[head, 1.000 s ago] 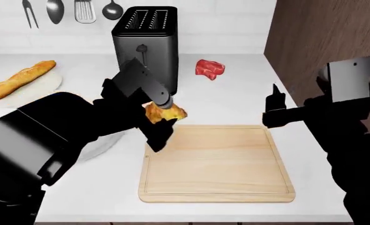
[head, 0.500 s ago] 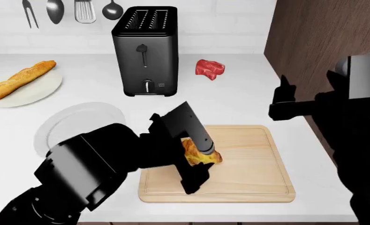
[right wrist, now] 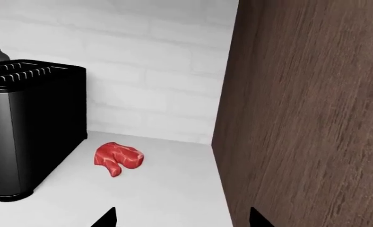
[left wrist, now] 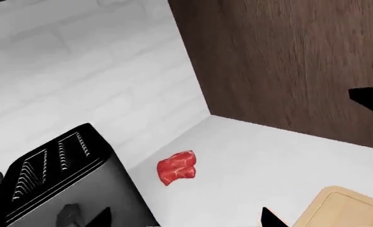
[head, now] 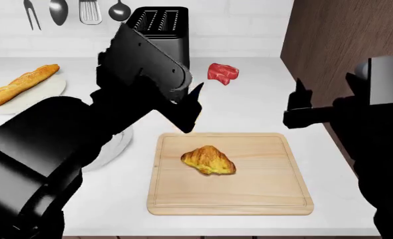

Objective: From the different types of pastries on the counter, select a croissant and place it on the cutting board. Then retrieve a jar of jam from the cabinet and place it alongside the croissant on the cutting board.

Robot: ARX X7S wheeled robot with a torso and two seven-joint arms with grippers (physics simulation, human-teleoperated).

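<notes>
The croissant (head: 208, 160) lies on the pale wood cutting board (head: 249, 205), left of its middle, free of any gripper. My left gripper (head: 191, 109) is open and empty, raised above the board's far left corner, in front of the toaster; its fingertips show wide apart in the left wrist view (left wrist: 186, 220). My right gripper (head: 296, 102) is open and empty, hovering over the white counter (head: 249, 99) beside the dark wood cabinet (head: 342, 40); its wrist view shows it too (right wrist: 181, 220). The baguette-like loaf (head: 20, 84) lies on a plate at far left. No jam jar is in view.
A black toaster (head: 158, 20) stands at the back. A red chunk of meat (head: 223, 72) lies to its right. A round grey plate (head: 113, 144) sits left of the board, mostly hidden by my left arm. Utensils (head: 70, 11) hang on the wall. The cabinet's wood face fills the right side.
My left gripper carried the croissant onto the board, let it go and rose back toward the toaster. The right arm has hardly moved.
</notes>
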